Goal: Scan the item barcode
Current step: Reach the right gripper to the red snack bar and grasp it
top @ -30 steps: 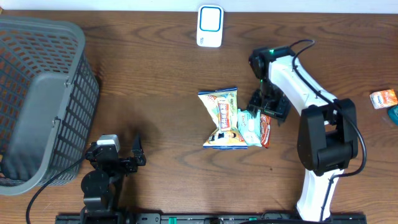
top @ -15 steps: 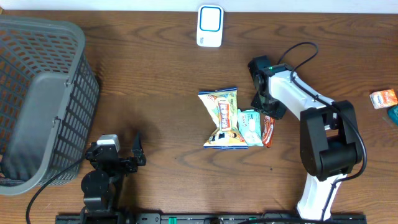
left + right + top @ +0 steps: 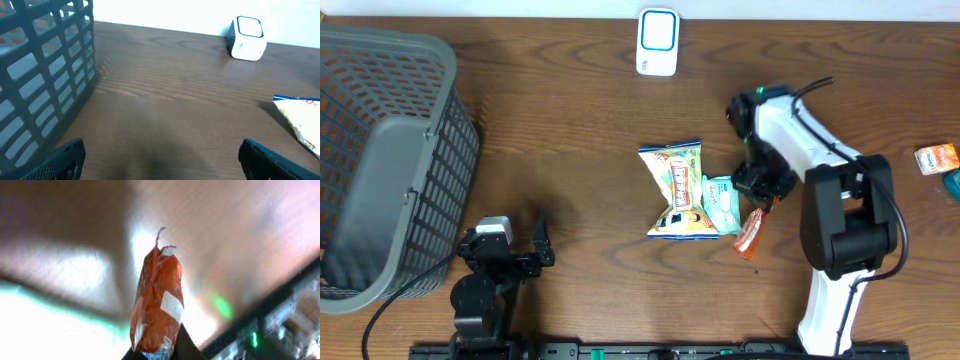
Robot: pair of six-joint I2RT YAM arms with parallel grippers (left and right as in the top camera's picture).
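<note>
- The right end effector (image 3: 758,196) is gripping one end of the orange-red packet (image 3: 750,233), its jaws clamping shut on it; the packet is sticking out toward the front edge of the surface (image 3: 570,120).
- The packet is sitting just beside the teal packet (image 3: 722,205) and the yellow-green snack bag (image 3: 675,190).
- The left end effector (image 3: 162,162) is hovering spread wide, holding nothing, near the grey basket (image 3: 380,150).
- The white scanner (image 3: 658,42) is standing at the far edge of the brown wooden surface, well apart from the packet.
</note>
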